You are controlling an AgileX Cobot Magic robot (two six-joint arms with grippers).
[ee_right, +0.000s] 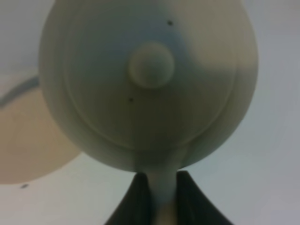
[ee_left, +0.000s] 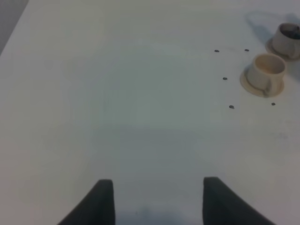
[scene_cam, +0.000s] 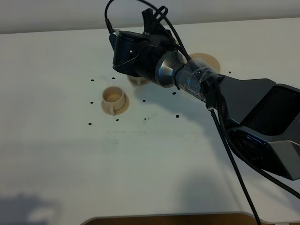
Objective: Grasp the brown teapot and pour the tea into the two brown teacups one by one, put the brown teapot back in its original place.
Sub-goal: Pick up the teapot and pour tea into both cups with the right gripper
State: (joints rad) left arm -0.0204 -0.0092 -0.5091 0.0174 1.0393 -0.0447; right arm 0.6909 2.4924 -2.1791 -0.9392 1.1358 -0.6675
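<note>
Brown teapot point(ee_right: 150, 84) filling right wrist view, lid and knob point(ee_right: 151, 64) face-on, loop handle point(ee_right: 164, 187) pinched between dark fingers point(ee_right: 136, 201) of right tool point(ee_right: 162, 176); tool clamped shut on that handle. Teapot off its wide round saucer point(scene_cam: 206, 58), which sits further right on the tabletop point(scene_cam: 61, 159), partly covered by right arm point(scene_cam: 253, 108). Blurred tan disc point(ee_right: 28, 140) behind teapot in wrist view, not clear which saucer. In exterior high view teapot itself hidden behind black tool body; arm stretched across toward the middle, tool hanging over farther teacup point(scene_cam: 137, 80), only a sliver of that cup showing. Nearer teacup point(scene_cam: 114, 96) upright on its small saucer point(scene_cam: 115, 111), clear of the arm, near the farther one. Small black dots point(scene_cam: 89, 124) scattered on white tabletop around the cups. Left tool point(ee_left: 158, 180) well apart from both cups, high over white tabletop, fingers spread wide, gripping nothing.
</note>
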